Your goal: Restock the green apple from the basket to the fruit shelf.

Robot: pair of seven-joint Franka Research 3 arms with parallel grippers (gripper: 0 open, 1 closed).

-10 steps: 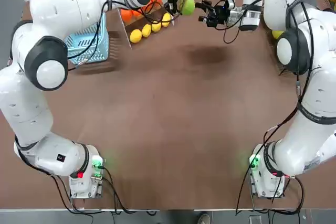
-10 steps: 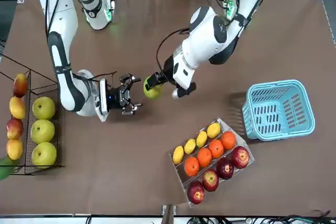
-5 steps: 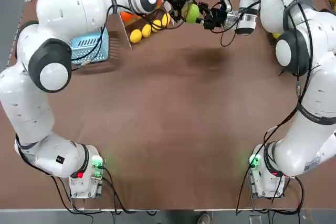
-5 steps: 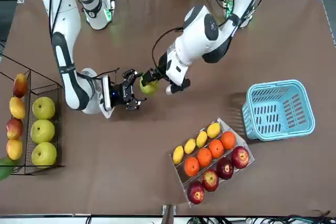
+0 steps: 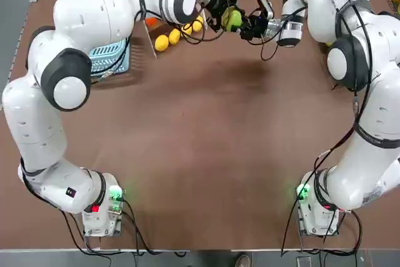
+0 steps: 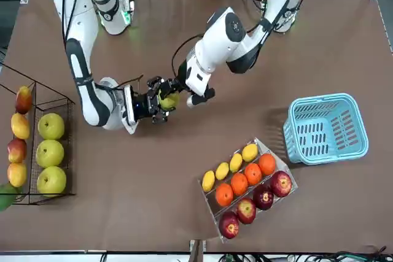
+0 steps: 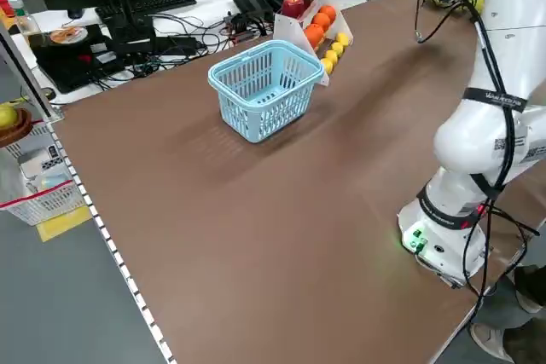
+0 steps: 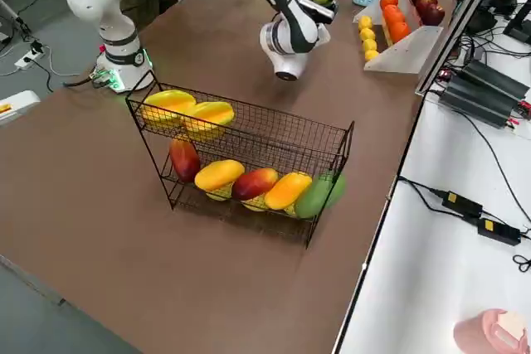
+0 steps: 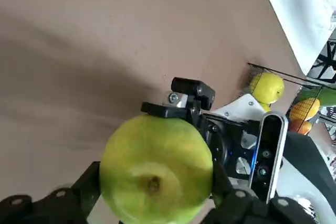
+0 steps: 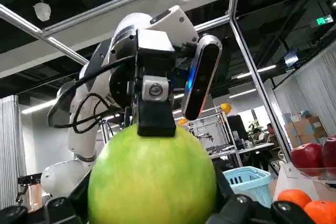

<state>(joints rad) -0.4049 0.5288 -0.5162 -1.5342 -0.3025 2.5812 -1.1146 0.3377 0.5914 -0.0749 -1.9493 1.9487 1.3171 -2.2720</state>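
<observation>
The green apple [image 5: 234, 19] hangs above the table's far middle, with my left gripper [image 5: 227, 15] shut on it. In the left wrist view the apple [image 9: 155, 169] fills the space between my own fingers. My right gripper [image 5: 244, 25] faces it from the other side, closed on it, with one finger on either side of the apple [image 10: 152, 177]. From the front the two grippers meet at the apple [image 6: 167, 98]. The light blue basket [image 5: 106, 57] sits at the far left and looks empty [image 7: 264, 87]. The black wire fruit shelf [image 8: 249, 147] stands at the far right with green, yellow and reddish fruit.
A white tiered stand [image 6: 268, 153] with lemons, oranges and red apples stands between the basket [image 6: 325, 128] and the grippers. The fruit shelf [image 6: 32, 145] sits past the right arm's wrist. Monitors, cables and boxes lie beyond the table's far edge.
My left gripper carried the apple to the right, and my right gripper moved left to meet it. The gap closed, and the apple now sits between the right fingers.
</observation>
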